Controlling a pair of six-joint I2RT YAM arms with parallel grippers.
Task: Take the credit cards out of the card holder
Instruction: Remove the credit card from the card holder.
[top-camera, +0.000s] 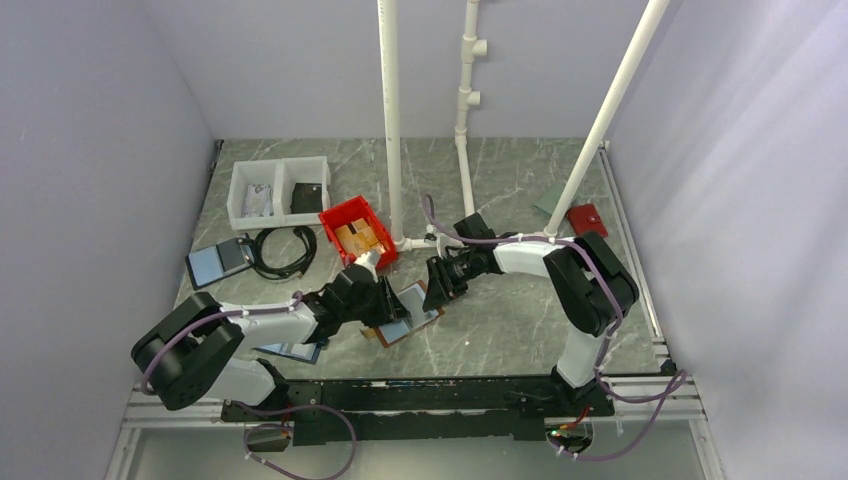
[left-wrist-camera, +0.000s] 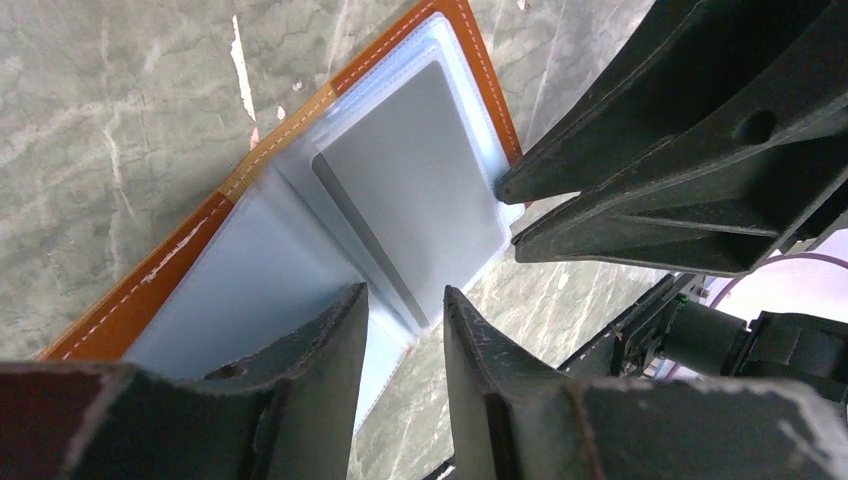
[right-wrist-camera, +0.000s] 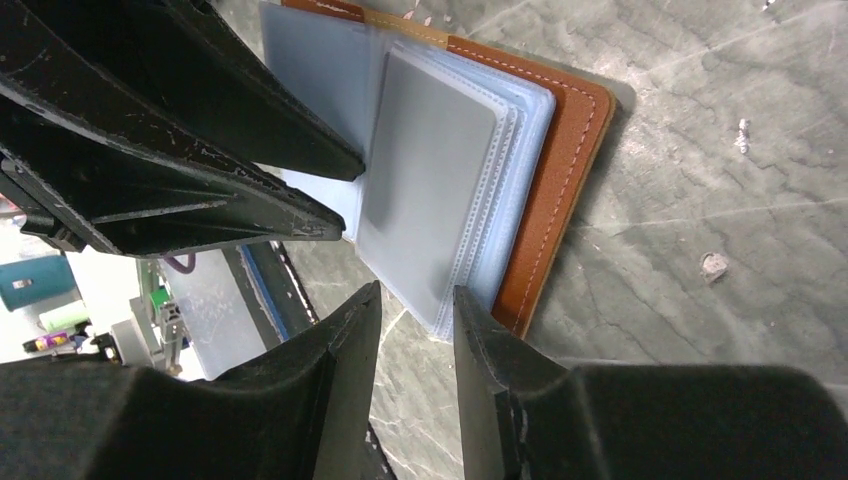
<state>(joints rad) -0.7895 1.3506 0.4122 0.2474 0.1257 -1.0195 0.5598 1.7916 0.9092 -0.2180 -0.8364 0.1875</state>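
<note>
The brown card holder (top-camera: 425, 322) lies open on the marble table, its pale blue clear sleeves fanned up. A grey credit card (left-wrist-camera: 420, 185) sits inside the top sleeve (right-wrist-camera: 430, 190). My left gripper (left-wrist-camera: 405, 293) is open by a narrow gap, and the sleeve's lower corner reaches just between its tips. My right gripper (right-wrist-camera: 417, 293) is open about as narrowly at the sleeve's opposite corner. Its fingertips (left-wrist-camera: 505, 188) touch the sleeve's edge in the left wrist view. In the top view the left gripper (top-camera: 388, 300) and right gripper (top-camera: 436, 292) face each other across the holder.
A red bin (top-camera: 357, 228) and white pipe posts (top-camera: 392, 120) stand just behind the holder. At back left are a white two-part tray (top-camera: 280, 190), a black cable coil (top-camera: 285, 250) and a dark blue-edged folder (top-camera: 215, 262). Another folder (top-camera: 295, 350) lies under the left arm. A red pouch (top-camera: 586, 218) lies back right.
</note>
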